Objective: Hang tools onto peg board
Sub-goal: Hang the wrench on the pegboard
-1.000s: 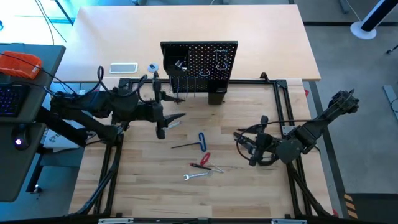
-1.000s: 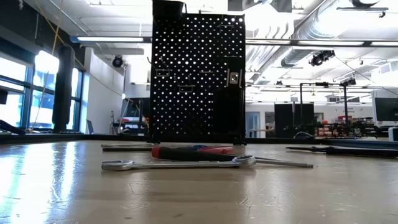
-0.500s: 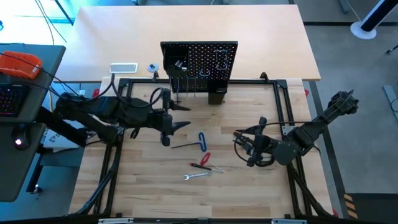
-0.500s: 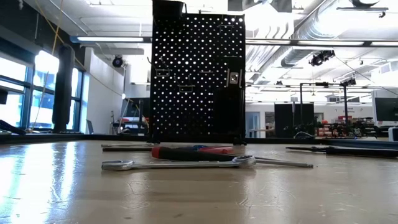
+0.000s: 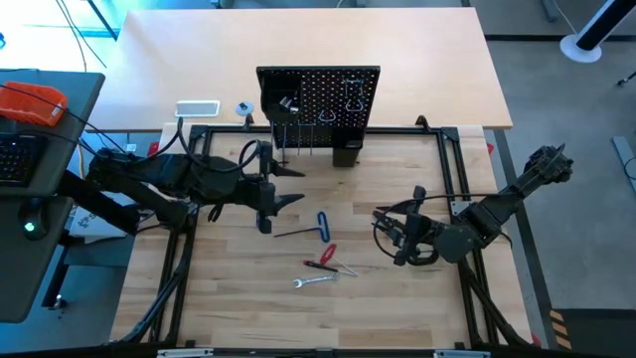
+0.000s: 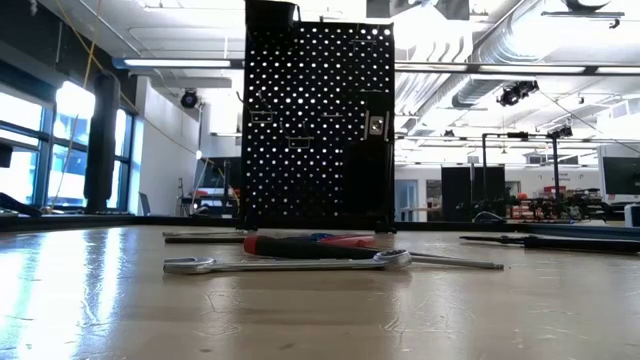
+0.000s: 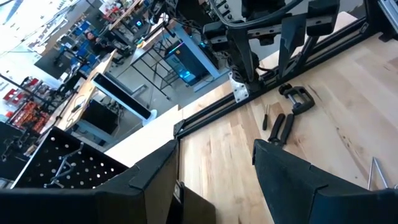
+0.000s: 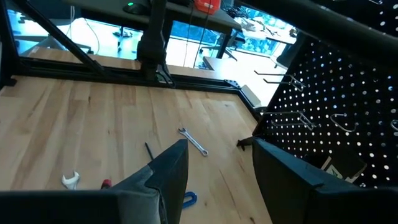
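Note:
The peg board [image 5: 318,102] stands upright at the table's far middle, with hooks and a few items on its face. On the wood lie a blue T hex key [image 5: 323,223], a red-handled screwdriver [image 5: 322,257] and a silver wrench [image 5: 313,281]. The low view shows the wrench [image 6: 290,263] and screwdriver [image 6: 310,243] lying flat in front of the board [image 6: 320,120]. A black C-clamp [image 7: 298,97] and pliers [image 7: 280,127] lie toward the right. My left gripper [image 5: 290,186] hovers open, near the board's left. My right gripper [image 5: 381,231] hovers open to the right of the tools.
A black metal frame [image 5: 452,159] borders the work area. Another silver wrench [image 8: 193,140] lies on the wood near the board's left side. A white box [image 5: 197,108] and a small round item sit behind the frame at the far left.
My left gripper has shifted a little toward the table's right edge and sunk slightly. Its fingers have stayed open. No tool has moved.

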Action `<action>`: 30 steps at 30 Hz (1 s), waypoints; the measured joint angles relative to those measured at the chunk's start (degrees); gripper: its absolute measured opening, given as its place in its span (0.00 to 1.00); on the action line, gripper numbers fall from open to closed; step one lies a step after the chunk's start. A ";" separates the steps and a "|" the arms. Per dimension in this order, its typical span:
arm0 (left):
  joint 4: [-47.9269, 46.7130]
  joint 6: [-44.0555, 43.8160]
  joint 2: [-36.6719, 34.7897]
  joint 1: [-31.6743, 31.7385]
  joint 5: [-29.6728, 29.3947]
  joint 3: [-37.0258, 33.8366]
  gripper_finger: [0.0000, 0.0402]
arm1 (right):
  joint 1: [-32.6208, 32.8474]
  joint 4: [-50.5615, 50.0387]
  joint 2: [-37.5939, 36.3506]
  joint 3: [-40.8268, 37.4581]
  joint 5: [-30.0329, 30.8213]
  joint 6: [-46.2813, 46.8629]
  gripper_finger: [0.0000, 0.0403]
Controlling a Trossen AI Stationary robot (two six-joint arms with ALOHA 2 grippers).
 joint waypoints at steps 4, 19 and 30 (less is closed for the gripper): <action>-0.97 -0.23 0.00 0.00 0.51 0.00 0.50 | -0.27 -0.01 0.00 0.00 -1.12 -0.02 0.43; -5.41 -8.39 -0.09 -0.39 5.46 -8.01 0.50 | -0.25 -2.56 0.02 0.00 -3.21 2.03 0.43; 3.25 -9.18 0.02 -0.57 8.76 -18.59 0.50 | -0.25 -3.07 0.02 0.00 -3.82 3.02 0.43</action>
